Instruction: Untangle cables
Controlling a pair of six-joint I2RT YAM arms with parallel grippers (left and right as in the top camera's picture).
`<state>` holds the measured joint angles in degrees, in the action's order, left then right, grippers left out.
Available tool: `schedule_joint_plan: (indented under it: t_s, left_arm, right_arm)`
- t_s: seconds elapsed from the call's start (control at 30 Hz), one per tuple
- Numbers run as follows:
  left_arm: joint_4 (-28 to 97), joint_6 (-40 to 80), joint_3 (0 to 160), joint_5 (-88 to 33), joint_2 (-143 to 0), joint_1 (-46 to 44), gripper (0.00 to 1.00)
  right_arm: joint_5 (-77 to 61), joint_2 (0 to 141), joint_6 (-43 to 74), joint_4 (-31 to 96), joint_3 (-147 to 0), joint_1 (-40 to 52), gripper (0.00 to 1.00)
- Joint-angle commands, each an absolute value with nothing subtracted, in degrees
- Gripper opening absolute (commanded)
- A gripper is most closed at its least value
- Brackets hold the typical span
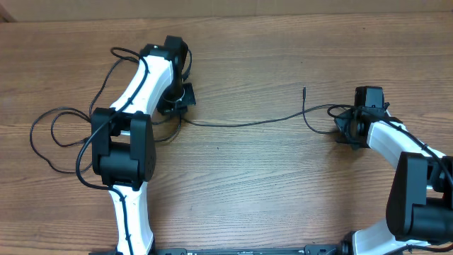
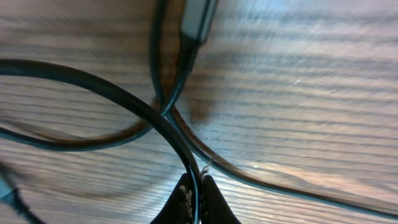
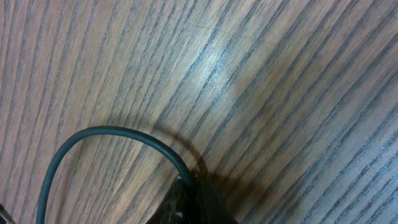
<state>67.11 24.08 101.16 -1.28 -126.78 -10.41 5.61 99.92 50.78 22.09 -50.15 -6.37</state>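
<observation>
A thin black cable (image 1: 241, 124) stretches across the table between my two grippers. Its free end (image 1: 304, 91) points up near the right arm. More black cable lies in loose loops (image 1: 49, 131) at the left, partly hidden under the left arm. My left gripper (image 1: 180, 110) is shut on one cable strand (image 2: 124, 96), pinched between its fingertips (image 2: 196, 190). Two other strands cross just beyond, at a crossing (image 2: 165, 112) below a grey plug (image 2: 198, 18). My right gripper (image 1: 345, 129) is shut on a curved strand (image 3: 112, 132) that enters its tips (image 3: 189, 186).
The wooden table (image 1: 269, 191) is bare between and in front of the arms. Thicker black arm cables (image 1: 85, 163) hang beside the left arm. The table's far edge (image 1: 283, 14) runs along the top of the overhead view.
</observation>
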Motion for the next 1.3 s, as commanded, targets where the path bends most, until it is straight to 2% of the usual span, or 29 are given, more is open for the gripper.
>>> schedule_joint_plan:
  t_s: [0.0,0.3,0.63,0.77,1.17,1.23,1.27]
  left_arm:
    - [64.7,22.5,97.0,-0.8,-126.7,-10.6,0.06]
    - [57.0,25.8,91.6,11.5,-126.7,-8.2,0.04]
    - [51.0,26.0,91.6,10.7,-126.7,-1.0,0.04]
    - [47.9,26.0,91.6,9.4,-126.7,0.9,0.10]
    - [41.4,29.6,91.7,8.9,-126.7,6.0,0.10]
    - [40.2,29.6,91.8,7.9,-126.7,6.5,0.14]
    - [39.9,29.6,92.2,7.4,-126.7,6.7,0.23]
  right_arm:
    - [2.3,103.9,51.0,23.7,-47.0,-5.6,0.05]
    - [1.8,103.9,51.0,23.9,-47.0,-5.6,0.05]
    - [1.8,103.9,51.0,23.9,-47.0,-5.6,0.05]
    - [1.8,103.9,51.0,23.8,-47.0,-5.6,0.05]
    - [1.8,103.9,51.0,24.1,-47.0,-5.6,0.05]
    - [1.8,103.9,51.0,24.1,-47.0,-5.6,0.05]
    - [1.8,103.9,51.0,24.1,-47.0,-5.6,0.05]
